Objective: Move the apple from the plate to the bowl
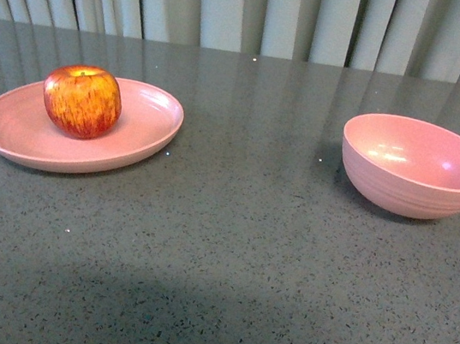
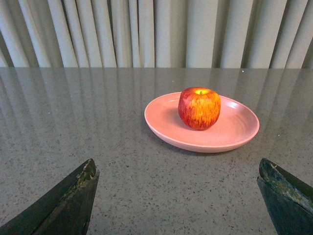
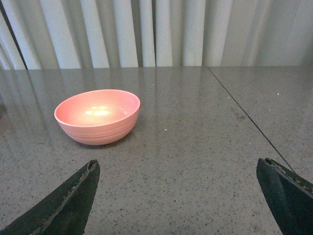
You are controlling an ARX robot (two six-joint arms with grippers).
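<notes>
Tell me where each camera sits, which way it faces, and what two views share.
Front view: on the robot's body, facing the apple, plate and bowl; no arm shows.
Left wrist view: on the left wrist, facing the apple; the open left hand shows.
Right wrist view: on the right wrist, facing the bowl; the open right hand shows.
Shared: front and left wrist views both show the apple.

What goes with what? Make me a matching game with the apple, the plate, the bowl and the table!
Things:
1. apple
2. plate
3. bowl
4. table

Descriptions:
A. deep, pink, nothing inside
B. red with yellow streaks
C. dark grey and speckled
D. shallow, pink, fruit sitting on it

Pairs: 1-B, 2-D, 3-A, 4-C
</notes>
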